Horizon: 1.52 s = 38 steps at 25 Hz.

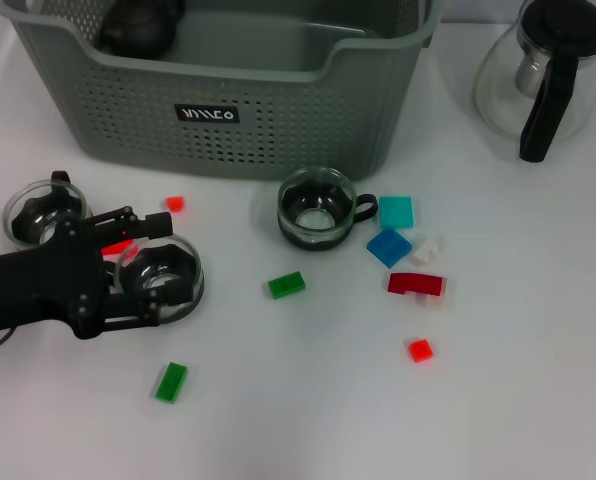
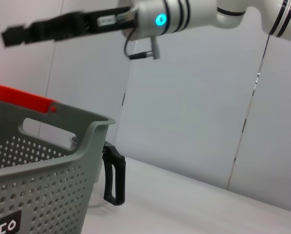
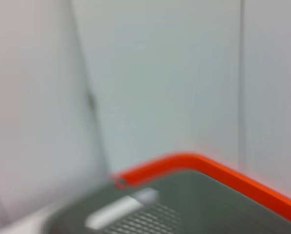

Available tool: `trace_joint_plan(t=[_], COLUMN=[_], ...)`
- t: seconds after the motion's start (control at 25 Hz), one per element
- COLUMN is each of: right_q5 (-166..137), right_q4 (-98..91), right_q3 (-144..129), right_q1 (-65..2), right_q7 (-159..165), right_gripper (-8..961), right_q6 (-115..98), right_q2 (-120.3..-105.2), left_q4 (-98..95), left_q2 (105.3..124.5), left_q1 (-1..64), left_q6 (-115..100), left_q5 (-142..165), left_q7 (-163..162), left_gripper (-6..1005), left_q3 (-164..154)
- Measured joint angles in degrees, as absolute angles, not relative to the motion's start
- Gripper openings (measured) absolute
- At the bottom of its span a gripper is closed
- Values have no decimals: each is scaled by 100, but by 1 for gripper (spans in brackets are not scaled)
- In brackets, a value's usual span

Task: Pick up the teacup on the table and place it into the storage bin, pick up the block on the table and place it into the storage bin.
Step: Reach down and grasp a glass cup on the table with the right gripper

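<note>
The grey-green storage bin stands at the back of the table, also seen in the left wrist view. My left gripper is low at the front left, open, with a glass teacup below its fingers. A second teacup sits just behind that arm, and a third teacup with a black handle stands in the middle. Several small blocks lie around, among them a green block, a blue block and a dark red block. My right gripper hangs high above the bin.
A glass teapot with a black handle stands at the back right. A dark rounded object lies inside the bin's left end. An orange edge shows behind the bin. More blocks: green, red, teal.
</note>
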State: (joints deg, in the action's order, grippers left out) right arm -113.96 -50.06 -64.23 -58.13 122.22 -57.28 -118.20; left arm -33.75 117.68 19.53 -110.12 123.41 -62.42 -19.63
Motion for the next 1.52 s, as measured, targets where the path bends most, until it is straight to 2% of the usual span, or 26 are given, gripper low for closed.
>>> trace_joint_plan(t=[0.2, 0.36, 0.52, 0.88, 1.2, 1.52], right_q5=[-10216, -10097, -10540, -11806, -13071, -13322], right_q4=[-5045, -5255, -5768, -7057, -6680, -5497], right_q3=[-5798, -5564, -5632, -6296, -7193, -8504], right_q1=[-5434, -5031, -4739, -4945, -5750, -6347], right_q7=[11295, 10994, 11033, 11476, 12064, 12981], right_gripper=[687, 680, 673, 657, 613, 604], right_q6=[-7755, -8788, -9267, -10619, -10289, -8977], right_q2=[-11560, -11454, -11426, -11634, -12039, -12053], left_q4=[-3378, -3395, -3433, -3506, -3498, -3462], left_q2=[11696, 11666, 11659, 11650, 11643, 11665], left_q1=[1963, 1911, 1886, 1874, 1871, 1805], left_q6=[-10972, -10963, -10990, -11037, -11007, -11036], left_q5=[12355, 12405, 12517, 12561, 12503, 12501], left_q7=[-6259, -6249, -6266, -6290, -6293, -6287], left_gripper=[828, 828, 827, 828, 827, 828], left_q3=[-1959, -1968, -1988, -1967, -1956, -1667])
